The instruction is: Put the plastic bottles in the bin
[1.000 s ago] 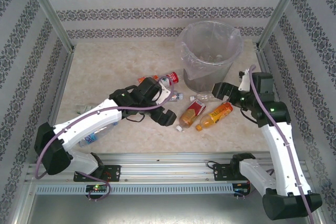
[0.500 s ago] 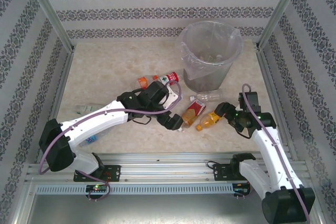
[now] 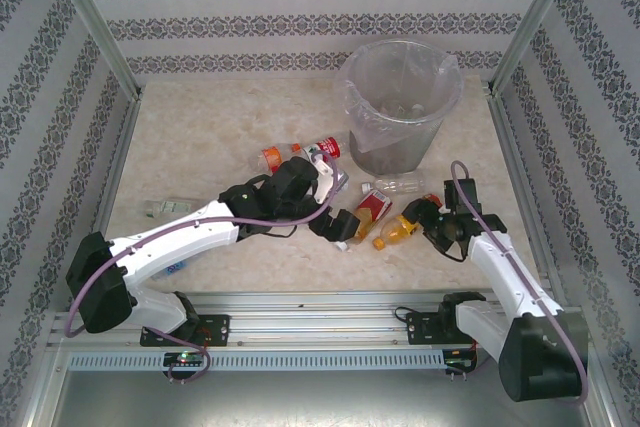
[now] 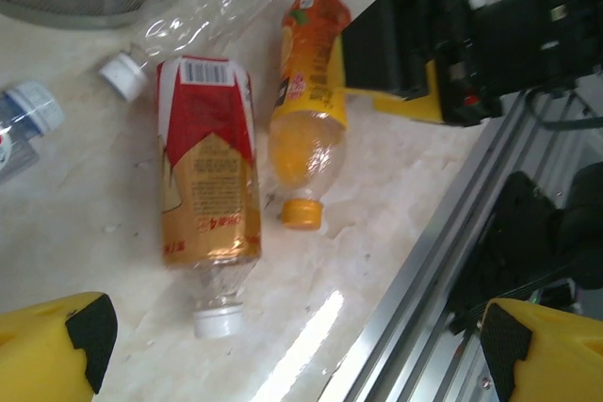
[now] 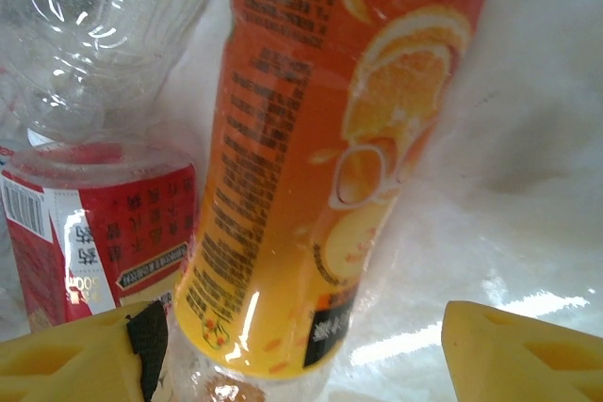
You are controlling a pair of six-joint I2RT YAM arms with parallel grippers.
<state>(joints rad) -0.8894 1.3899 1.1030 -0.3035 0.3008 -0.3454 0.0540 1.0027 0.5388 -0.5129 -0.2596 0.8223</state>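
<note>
Plastic bottles lie on the table. An orange-label bottle (image 3: 398, 230) (image 5: 320, 167) lies between the fingers of my right gripper (image 3: 424, 219) (image 5: 306, 360). The jaws are open around its lower body, the left pad close to it and the right finger (image 5: 518, 350) still apart. Beside it lies a red-label amber bottle (image 3: 368, 211) (image 4: 207, 176) with a white cap. My left gripper (image 3: 340, 227) (image 4: 294, 350) hovers wide open above that cap end, holding nothing. A clear bottle (image 3: 395, 185) lies behind them. The bin (image 3: 400, 107), a grey bucket with a clear bag, stands at the back right.
More bottles lie near the left arm: a red-capped one (image 3: 322, 149), an orange-label one (image 3: 272, 157), a clear one (image 3: 163, 207) at the far left and a blue-label one (image 3: 175, 265) by the arm. The aluminium rail (image 3: 320, 307) runs along the near edge.
My right arm dropped down and left to the orange-label bottle and its jaws narrowed around it. My left gripper slid right to the red-label bottle's cap end and opened fully.
</note>
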